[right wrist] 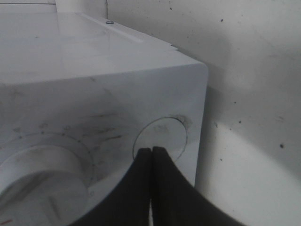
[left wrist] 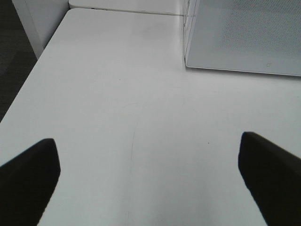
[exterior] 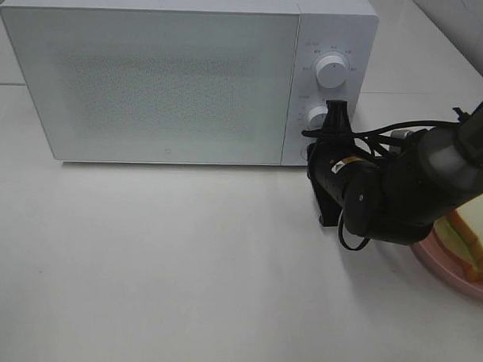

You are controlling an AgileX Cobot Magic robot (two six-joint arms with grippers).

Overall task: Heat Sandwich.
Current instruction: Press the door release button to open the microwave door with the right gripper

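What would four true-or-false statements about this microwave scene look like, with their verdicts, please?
1. The microwave door is closed. True.
2. The right gripper is spread wide open. False: its fingers are pressed together, with the tips at the round button on the control panel.
3. The sandwich is inside the microwave. False: it sits on the pink plate at the right edge of the high view, partly hidden by the right arm.
4. The left gripper holds nothing. True: its fingers stand far apart above the bare table.
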